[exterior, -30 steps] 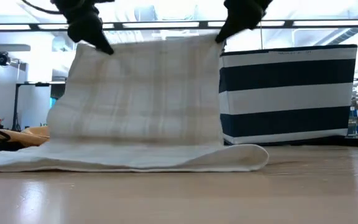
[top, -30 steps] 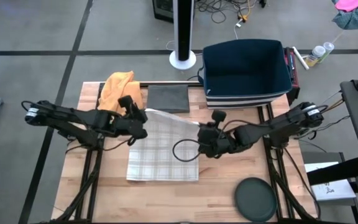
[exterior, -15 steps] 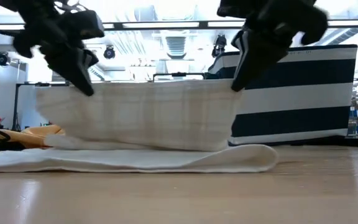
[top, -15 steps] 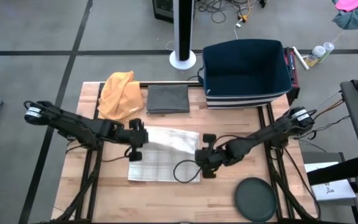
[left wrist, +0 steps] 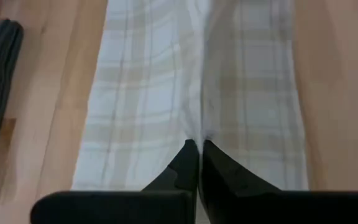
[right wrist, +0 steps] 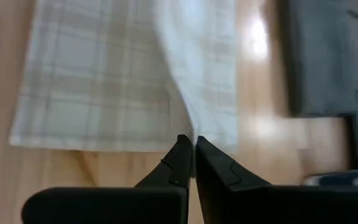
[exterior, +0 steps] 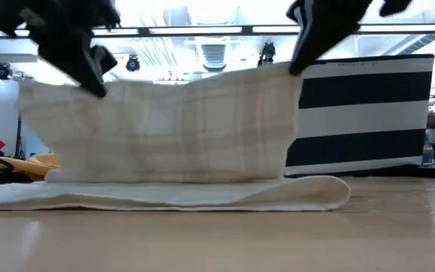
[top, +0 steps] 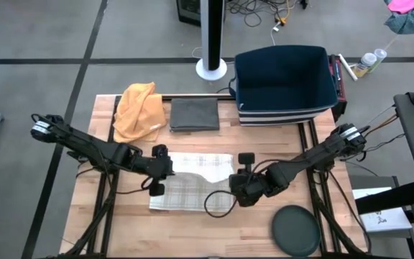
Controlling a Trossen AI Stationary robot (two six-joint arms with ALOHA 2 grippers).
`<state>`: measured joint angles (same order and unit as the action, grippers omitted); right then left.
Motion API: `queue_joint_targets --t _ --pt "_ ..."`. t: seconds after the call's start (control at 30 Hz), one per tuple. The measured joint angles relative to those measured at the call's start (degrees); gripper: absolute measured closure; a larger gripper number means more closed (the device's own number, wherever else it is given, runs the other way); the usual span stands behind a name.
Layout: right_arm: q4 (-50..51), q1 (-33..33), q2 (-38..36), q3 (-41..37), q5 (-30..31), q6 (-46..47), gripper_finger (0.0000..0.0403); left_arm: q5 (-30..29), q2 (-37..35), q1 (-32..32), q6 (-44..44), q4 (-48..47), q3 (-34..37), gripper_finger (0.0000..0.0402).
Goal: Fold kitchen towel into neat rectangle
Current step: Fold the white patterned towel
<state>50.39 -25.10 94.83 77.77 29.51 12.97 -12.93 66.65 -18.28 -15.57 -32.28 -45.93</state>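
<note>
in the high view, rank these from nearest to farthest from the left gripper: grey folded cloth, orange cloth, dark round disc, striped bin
1. Grey folded cloth, behind the left gripper.
2. Orange cloth, back left; close to the grey cloth's distance.
3. Dark round disc, front right.
4. Striped bin, back right.

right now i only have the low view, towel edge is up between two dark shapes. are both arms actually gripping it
Observer: Yes. The left wrist view shows the left gripper with its jaws shut on the plaid towel.
Operator: and the right one
Observer: Same. In the right wrist view the right gripper is pinched shut on the towel's edge.
Operator: what else is on the table, i just see a striped box
Observer: From above, a folded grey cloth and an orange cloth lie at the far side, beside the navy bin.
Operator: anything near the front
Observer: A dark round disc sits at the near right corner, apart from the towel.
</note>
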Motion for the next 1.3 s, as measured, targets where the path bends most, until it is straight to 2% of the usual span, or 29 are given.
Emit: queue_joint_targets --t 0.17,0.3,0.57,0.63,0.8,0.97,1.3 --pt "0.00 -1.16 0.07 1.04 -0.46 1.39 0.0394 -0.04 -0.22 -0.04 0.00 -0.97 -0.84 0.0396" --pt "-0.84 -1.96 0.52 -1.10 -3.73 4.13 0.0394 -0.02 -0.20 -0.04 -0.47 -0.67 0.53 0.0396" --pt "-17.83 -2.43 0.52 -8.68 -12.99 5.55 0.0394 0.00 -0.06 -0.05 -2.12 -0.12 2.43 0.0395" --pt "-19.14 -2.44 0.52 -10.25 -13.40 5.90 0.0394 0.94 0.15 -0.08 -2.15 0.75 2.47 0.0395" --pt "-23.83 -2.40 0.52 -13.32 -14.90 8.10 0.0394 8.15 1.91 -0.34 -2.90 2.80 2.47 0.0395" --pt "-34.94 -2.43 0.52 -17.33 -17.81 8.09 0.0394 9.05 4.87 -0.55 -2.99 2.43 2.47 0.0395" --pt "-43.33 -2.69 0.52 -22.25 -19.58 9.96 0.0394 9.08 7.97 -0.52 -2.80 2.73 2.47 0.0395"
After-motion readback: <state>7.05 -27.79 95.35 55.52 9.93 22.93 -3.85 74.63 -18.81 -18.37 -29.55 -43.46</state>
